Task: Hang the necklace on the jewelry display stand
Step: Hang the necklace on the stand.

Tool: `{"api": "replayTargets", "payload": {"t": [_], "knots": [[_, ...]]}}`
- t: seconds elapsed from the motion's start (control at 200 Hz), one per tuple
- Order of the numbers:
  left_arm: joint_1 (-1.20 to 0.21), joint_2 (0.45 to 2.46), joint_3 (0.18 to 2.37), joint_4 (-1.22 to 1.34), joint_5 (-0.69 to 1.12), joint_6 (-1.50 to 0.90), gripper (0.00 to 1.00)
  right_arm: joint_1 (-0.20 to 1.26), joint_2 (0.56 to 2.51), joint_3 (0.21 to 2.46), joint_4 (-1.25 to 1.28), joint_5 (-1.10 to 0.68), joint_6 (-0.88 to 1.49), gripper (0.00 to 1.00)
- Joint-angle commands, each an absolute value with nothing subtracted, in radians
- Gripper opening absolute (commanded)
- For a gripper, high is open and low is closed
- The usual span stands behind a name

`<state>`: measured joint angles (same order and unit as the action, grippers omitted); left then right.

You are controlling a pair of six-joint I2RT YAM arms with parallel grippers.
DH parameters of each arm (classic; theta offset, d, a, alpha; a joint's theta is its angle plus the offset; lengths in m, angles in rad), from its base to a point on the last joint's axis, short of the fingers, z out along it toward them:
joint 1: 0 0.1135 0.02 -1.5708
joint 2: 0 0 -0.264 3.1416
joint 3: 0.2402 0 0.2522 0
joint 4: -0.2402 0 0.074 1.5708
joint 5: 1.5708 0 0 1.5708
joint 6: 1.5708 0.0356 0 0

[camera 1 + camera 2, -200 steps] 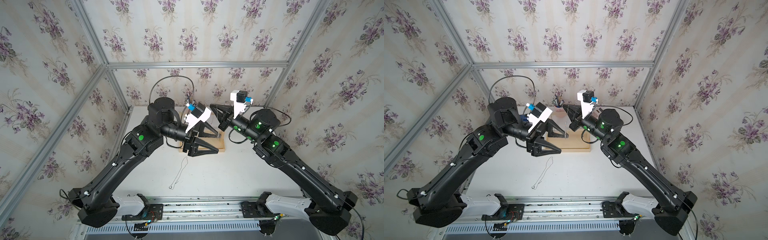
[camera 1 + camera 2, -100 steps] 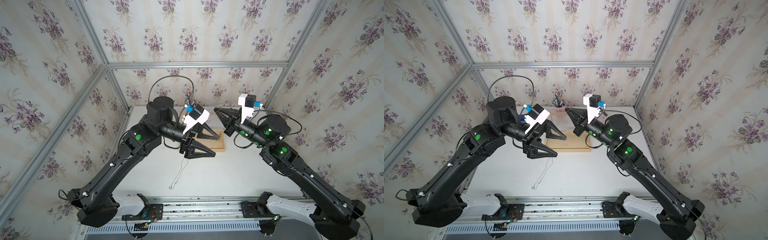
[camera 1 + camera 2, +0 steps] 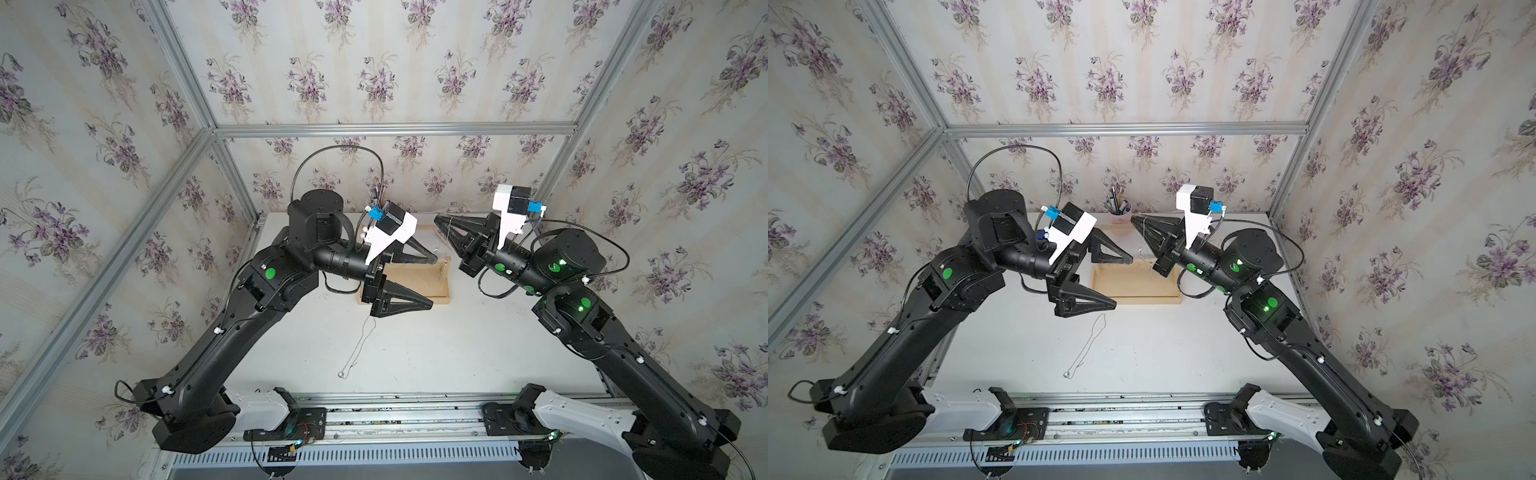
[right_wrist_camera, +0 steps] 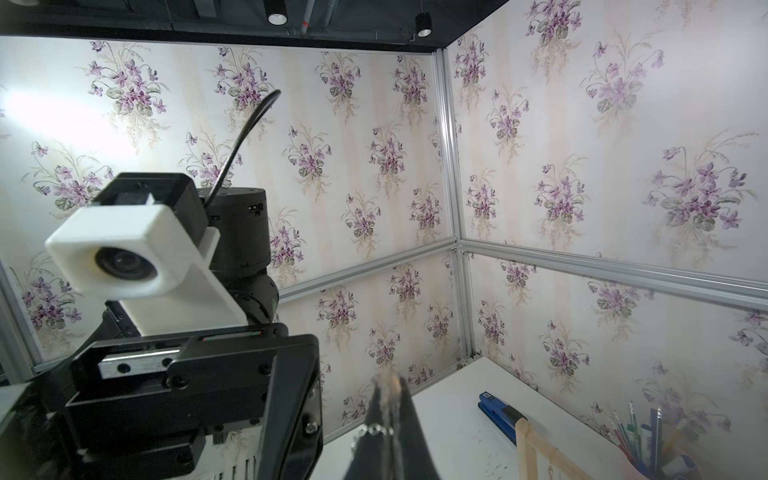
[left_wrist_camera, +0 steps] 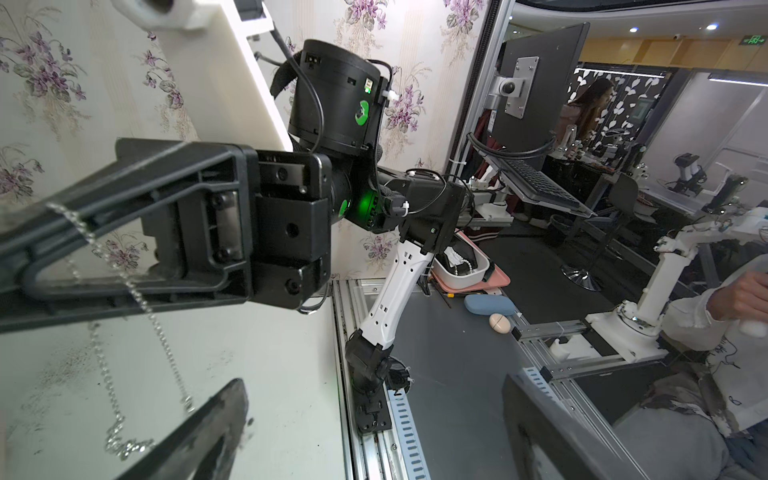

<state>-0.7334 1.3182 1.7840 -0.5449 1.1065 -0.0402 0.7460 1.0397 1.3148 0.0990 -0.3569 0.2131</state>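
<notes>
Left gripper (image 3: pixel 434 284): spread wide, nothing between the fingers. Held level above the jewelry display stand (image 3: pixel 415 279) — one finger over the tray's back wall, the other over the front corner on the left arm's side.

Right gripper (image 3: pixel 437 219): pressed together at the tips, pinching the necklace (image 5: pixel 145 307). Raised above the tray end on the right arm's side, tips pointed toward the left gripper but apart from it. In the right wrist view, chain links caught between the closed tips. In the left wrist view, one strand draped across the black finger and hanging free below it.

Stand: light wood, set on the white table (image 3: pixel 457 353) near the back wall. Upright and bar seen only in part in the right wrist view. Hanging strand touching the wood or clear of it: cannot tell.

On the table in front of the tray: a second length of thin chain (image 3: pixel 359 348) ending in a small round bead — joined to the pinched strand or not, cannot tell.

Behind the stand: pink pen cup (image 3: pixel 1120 216). Near the stand's upright: blue stapler (image 4: pixel 498 409).
</notes>
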Motion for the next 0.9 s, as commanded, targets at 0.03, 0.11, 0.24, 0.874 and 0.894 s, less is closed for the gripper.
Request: {"api": "replayTargets", "payload": {"t": [0.03, 0.11, 0.24, 0.874, 0.894], "knots": [[-0.73, 1.317, 1.8, -0.508, 1.081, -0.019, 0.97, 0.747, 1.039, 1.316, 0.11, -0.402, 0.219, 0.0], [-0.729, 1.326, 1.809, -0.509, 1.08, -0.018, 0.97, 0.747, 1.042, 1.315, 0.113, -0.417, 0.219, 0.0], [-0.727, 1.347, 1.83, -0.517, 1.091, -0.01, 0.97, 0.747, 1.046, 1.316, 0.114, -0.431, 0.218, 0.0], [-0.707, 1.394, 1.866, -0.509, 1.161, -0.04, 0.94, 0.747, 1.032, 1.284, 0.166, -0.458, 0.229, 0.0], [-0.707, 1.397, 1.866, -0.508, 1.165, -0.045, 0.94, 0.747, 1.035, 1.283, 0.168, -0.458, 0.229, 0.0]]}}
